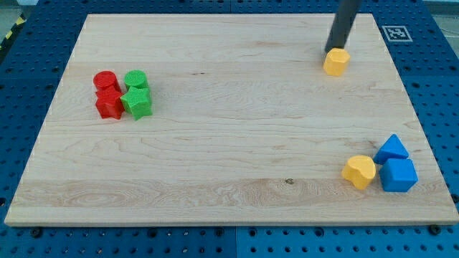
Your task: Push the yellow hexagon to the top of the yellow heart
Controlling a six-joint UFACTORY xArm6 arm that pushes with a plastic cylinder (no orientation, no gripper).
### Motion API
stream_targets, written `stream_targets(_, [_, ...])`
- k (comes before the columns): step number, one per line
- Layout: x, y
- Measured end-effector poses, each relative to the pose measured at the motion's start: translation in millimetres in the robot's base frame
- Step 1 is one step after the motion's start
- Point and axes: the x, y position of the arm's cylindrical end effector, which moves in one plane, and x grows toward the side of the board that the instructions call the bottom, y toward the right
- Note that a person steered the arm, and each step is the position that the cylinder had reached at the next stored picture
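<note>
Our tip point(330, 51) sits at the upper-left edge of the yellow hexagon point(336, 61), touching or just about; no jaws here, just a bare rod holding nothing. The hexagon is near the view's top right of the board point(215, 158); the yellow heart point(359, 172) lies well below it, at the view's bottom right, just beside the blue blocks. To do this well, we judge we should push from the hexagon's top side, slightly left of centre, steering it down and a little right, and stop just above the heart without bumping it.

Count: two yellow (hexagon, heart); two blue, a triangle-like block point(392, 149) and a cube point(398, 175); two red point(107, 93); two green point(136, 93), clustered at the view's left.
</note>
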Motion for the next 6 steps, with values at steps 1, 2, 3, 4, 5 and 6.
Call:
stream_targets(1, [8,8])
stream_targets(2, [20,8])
stream_targets(3, [44,8])
stream_targets(4, [47,17])
stream_targets(5, [54,37])
stream_targets(6, [80,28])
